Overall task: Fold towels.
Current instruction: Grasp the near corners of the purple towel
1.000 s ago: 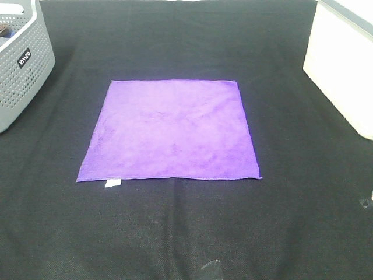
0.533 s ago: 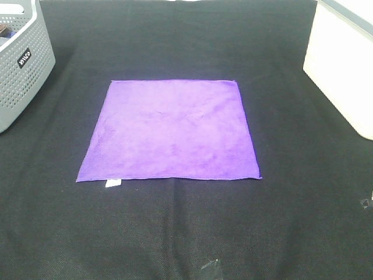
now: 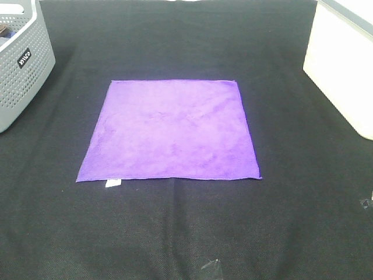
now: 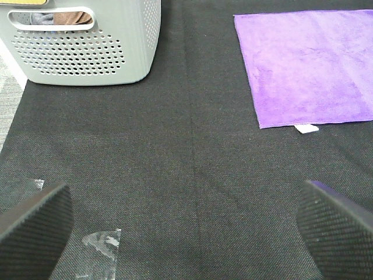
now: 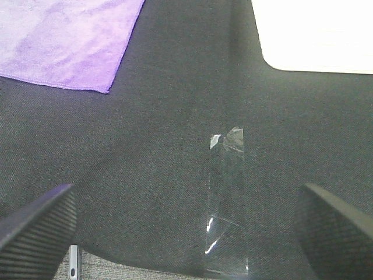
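The left fingers [image 4: 35, 227] are spread wide with nothing between them, over bare table [image 3: 175, 233]. The right fingers [image 5: 38, 224] are just as wide and just as empty, above a strip of what looks like clear tape [image 5: 227, 175], though the glare makes that hard to confirm. Neither arm shows in the high view.

Nothing has shifted over the last second. The purple towel [image 3: 169, 128] lies in the same spot, flat and unfolded, in the middle of the table. I judge that the fold has not begun and that both arms have yet to reach in.

All four edges of the towel lie free and straight, and no corner is tucked under. The white tag [image 3: 113, 183] pokes out at the near left corner. That corner and the near right one face the fingers. Dark table surrounds the towel on every side. The grey basket [image 3: 23, 64] at the far left and the white bin [image 3: 344, 64] at the far right stand well apart from it, so a near-to-far fold has open room.
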Action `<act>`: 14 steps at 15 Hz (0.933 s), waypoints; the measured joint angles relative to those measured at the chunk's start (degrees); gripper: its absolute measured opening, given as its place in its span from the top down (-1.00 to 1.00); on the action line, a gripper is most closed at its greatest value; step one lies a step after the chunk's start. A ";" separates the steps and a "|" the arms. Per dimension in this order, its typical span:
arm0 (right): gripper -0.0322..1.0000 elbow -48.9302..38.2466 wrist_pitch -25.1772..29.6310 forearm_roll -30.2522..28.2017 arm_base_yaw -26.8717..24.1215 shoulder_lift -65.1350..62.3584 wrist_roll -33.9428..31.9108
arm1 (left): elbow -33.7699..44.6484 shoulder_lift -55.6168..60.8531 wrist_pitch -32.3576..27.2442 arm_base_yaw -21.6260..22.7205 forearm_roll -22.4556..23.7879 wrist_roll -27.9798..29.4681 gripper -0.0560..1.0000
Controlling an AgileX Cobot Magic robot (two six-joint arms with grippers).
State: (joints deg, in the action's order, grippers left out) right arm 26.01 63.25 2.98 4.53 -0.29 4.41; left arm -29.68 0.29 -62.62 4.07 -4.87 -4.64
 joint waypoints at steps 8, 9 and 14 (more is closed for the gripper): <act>-0.93 0.00 0.00 0.06 0.00 0.00 -0.06 | 0.00 -0.11 0.00 0.00 0.00 0.00 -0.98; -0.93 0.40 0.00 0.92 0.00 0.23 -1.38 | -0.57 -1.66 -0.52 0.00 -0.06 0.06 -0.98; -0.93 6.65 -2.29 11.57 0.00 29.56 -6.07 | -12.03 -31.11 -2.92 0.00 0.97 4.35 -0.98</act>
State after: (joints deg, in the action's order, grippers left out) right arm 32.66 60.96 14.55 4.53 29.28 -1.66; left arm -41.71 -30.83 -65.55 4.07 -3.90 -0.29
